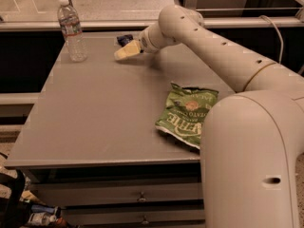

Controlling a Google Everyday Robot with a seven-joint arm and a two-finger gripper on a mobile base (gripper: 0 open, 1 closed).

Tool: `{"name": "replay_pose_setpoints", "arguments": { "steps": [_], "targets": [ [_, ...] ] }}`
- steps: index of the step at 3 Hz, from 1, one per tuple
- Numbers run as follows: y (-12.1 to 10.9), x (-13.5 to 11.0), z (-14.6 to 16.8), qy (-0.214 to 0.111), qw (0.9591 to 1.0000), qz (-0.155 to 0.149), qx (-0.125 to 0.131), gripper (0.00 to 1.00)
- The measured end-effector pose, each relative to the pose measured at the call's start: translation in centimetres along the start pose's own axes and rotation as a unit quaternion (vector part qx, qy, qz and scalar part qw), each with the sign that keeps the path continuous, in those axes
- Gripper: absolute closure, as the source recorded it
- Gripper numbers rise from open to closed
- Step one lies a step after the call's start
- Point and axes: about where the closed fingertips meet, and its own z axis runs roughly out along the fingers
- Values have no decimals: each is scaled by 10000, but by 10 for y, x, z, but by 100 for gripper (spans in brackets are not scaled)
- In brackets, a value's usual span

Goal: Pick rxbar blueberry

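A white, jointed robot arm [213, 49] reaches across a grey, flat-topped table [95, 122] from the 4 o'clock side. Its pale yellow gripper [127, 51] sits low over the tabletop towards the far edge, at about 12 o'clock. Whether the claw is open or closed cannot be told from this angle. The rxbar blueberry [124, 39], a small flat snack bar in a dark navy-blue wrapper, lies just beyond the gripper tip at the table's far edge. It is partly hidden behind the gripper, and contact between the two cannot be made out. A clear plastic water bottle with a white cap [72, 30] stands upright near the far corner at 10 o'clock, well apart from the bar. A large, crumpled green chip bag [187, 115] lies flat at 4 o'clock, beside the robot's rounded white body [251, 165]. Grey drawers with small metal pulls [141, 197] run beneath the tabletop at 6 o'clock.
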Motion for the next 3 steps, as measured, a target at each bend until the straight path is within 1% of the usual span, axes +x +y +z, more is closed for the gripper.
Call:
{"name": "replay_pose_setpoints", "arguments": {
  "steps": [3],
  "targets": [
    [0,0,0,2,10000,-1,-1,0]
  ]
}}
